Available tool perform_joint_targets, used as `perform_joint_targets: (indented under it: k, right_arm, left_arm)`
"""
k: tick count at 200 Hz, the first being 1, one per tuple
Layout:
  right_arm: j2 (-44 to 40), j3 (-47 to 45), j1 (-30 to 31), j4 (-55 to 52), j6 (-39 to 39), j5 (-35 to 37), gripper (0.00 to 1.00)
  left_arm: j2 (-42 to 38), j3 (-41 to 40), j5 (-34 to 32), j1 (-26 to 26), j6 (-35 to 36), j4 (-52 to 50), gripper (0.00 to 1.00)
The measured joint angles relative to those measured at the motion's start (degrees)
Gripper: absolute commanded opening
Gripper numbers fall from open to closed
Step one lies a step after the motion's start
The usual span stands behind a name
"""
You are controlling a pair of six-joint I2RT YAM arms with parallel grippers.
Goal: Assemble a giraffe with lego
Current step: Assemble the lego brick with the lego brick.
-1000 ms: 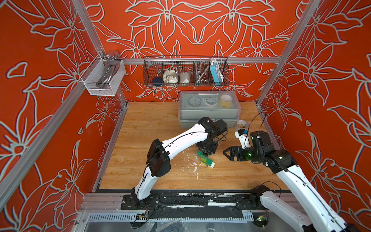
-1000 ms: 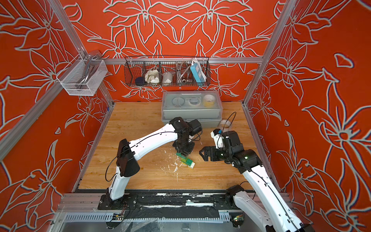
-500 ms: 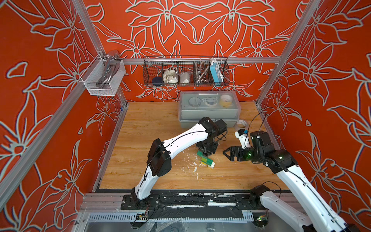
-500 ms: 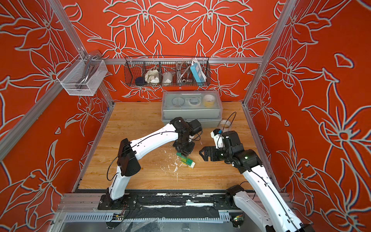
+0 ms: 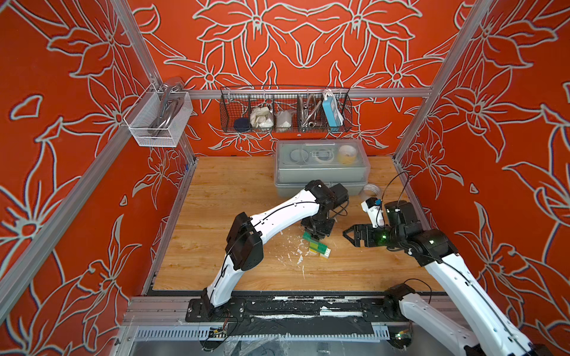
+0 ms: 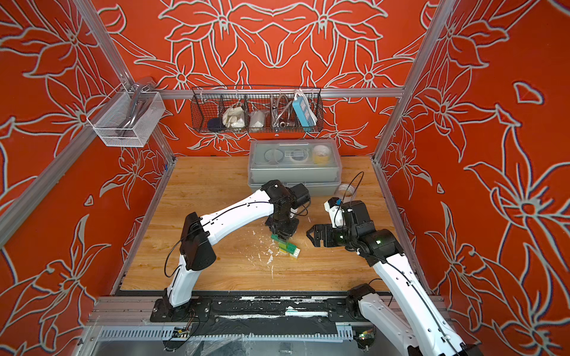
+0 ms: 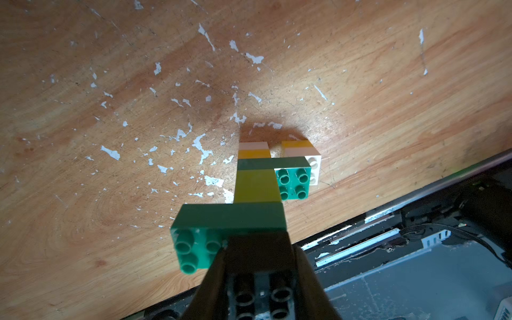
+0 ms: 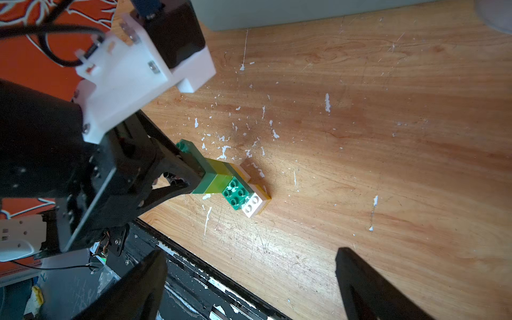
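The giraffe stands on the table, its 2 legs, body, neck and head stacked. The left gripper is clamped on the black cap atop the head; likely only seating and release are left. Just beside, the right gripper hangs wide open.

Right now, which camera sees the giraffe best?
The left wrist view: the giraffe looks biggest there, showing head, neck, body and both legs. The right wrist view shows the giraffe smaller, its head partly hidden by the left claw. In both top views it is tiny, beneath that claw.
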Motion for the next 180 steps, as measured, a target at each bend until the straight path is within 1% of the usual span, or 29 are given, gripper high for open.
perform_joint_targets:
  k: [45,118,132,146,163,180]
  right_arm:
    - [-0.26,-0.28,-0.24,-0.02,-0.02,-0.44,1.0]
    - [-0.26,-0.42,-0.57,0.04,-0.31,-1.42,1.0]
    - [-0.28,-0.59,-0.57,0.04,-0.31,-1.49,1.0]
    - [-0.28,-0.63,-0.59,0.09,-0.31,-1.51,1.0]
    - [-0.26,-0.63,-0.59,0.15,-0.31,-1.6,1.0]
    - [-0.2,-0.63,-0.59,0.42,-0.28,-1.9,1.0]
  left_arm:
    - [-1.27,-2.78,0.09,-0.02,-0.07,2.4,0.23]
    - [-4.5,-8.24,0.55,-0.02,-0.5,7.37,0.24]
    - [-4.76,-8.55,0.55,-0.02,-0.52,7.67,0.26]
    - [-4.76,-8.39,0.55,-0.02,-0.5,7.67,0.32]
    - [-4.44,-7.72,0.44,-0.02,-0.52,7.52,0.36]
    - [-3.87,-6.82,0.0,0.11,-0.57,7.56,0.39]
